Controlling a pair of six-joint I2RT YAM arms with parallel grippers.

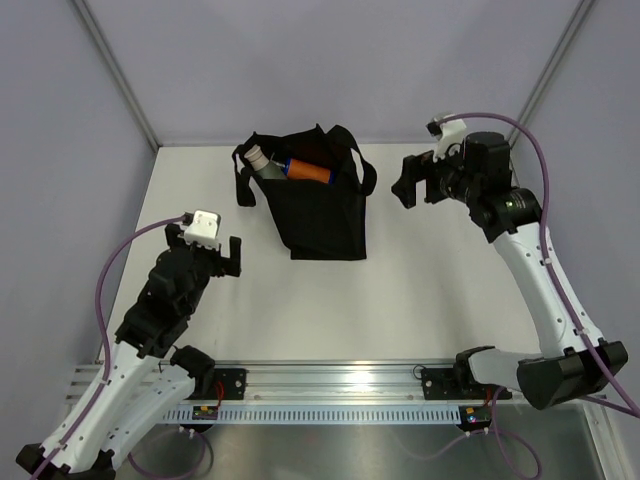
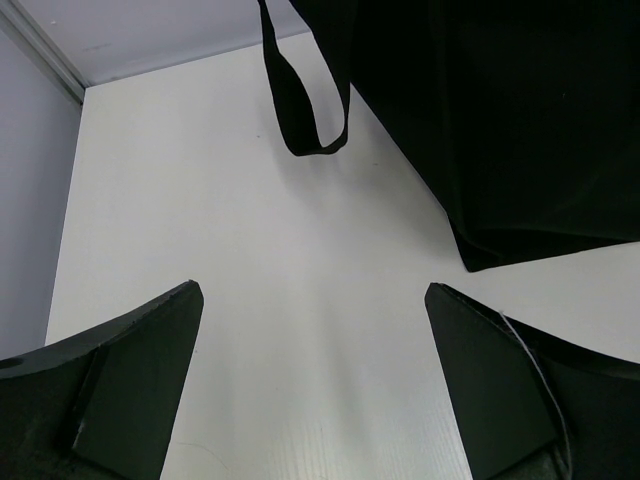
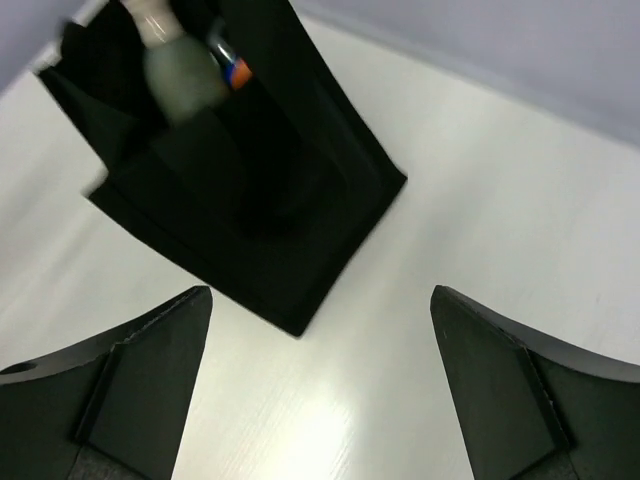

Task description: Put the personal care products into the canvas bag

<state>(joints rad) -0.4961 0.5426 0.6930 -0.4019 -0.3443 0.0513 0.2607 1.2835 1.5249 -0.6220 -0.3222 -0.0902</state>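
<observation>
The canvas bag [image 1: 322, 215] is a black tote standing upright at the middle back of the table, its strap handles hanging at the sides. Two personal care products poke out of its open top: a grey-green bottle with a beige cap [image 1: 262, 163] and an orange-red bottle with a blue end [image 1: 306, 171]. My left gripper [image 1: 210, 252] hovers open and empty left of the bag. My right gripper [image 1: 408, 182] is raised to the bag's right, open and empty. In the right wrist view the bag [image 3: 250, 180] and grey-green bottle [image 3: 180, 70] lie ahead of the right gripper [image 3: 320, 292]. The left wrist view shows the left gripper [image 2: 312, 291] above bare table, with the bag [image 2: 500, 120] at the upper right.
A loose strap loop [image 2: 303, 100] hangs down the bag's left side onto the white table [image 1: 440, 290]. Grey walls enclose the table on the left, back and right. The arm bases and a metal rail [image 1: 330, 385] line the near edge.
</observation>
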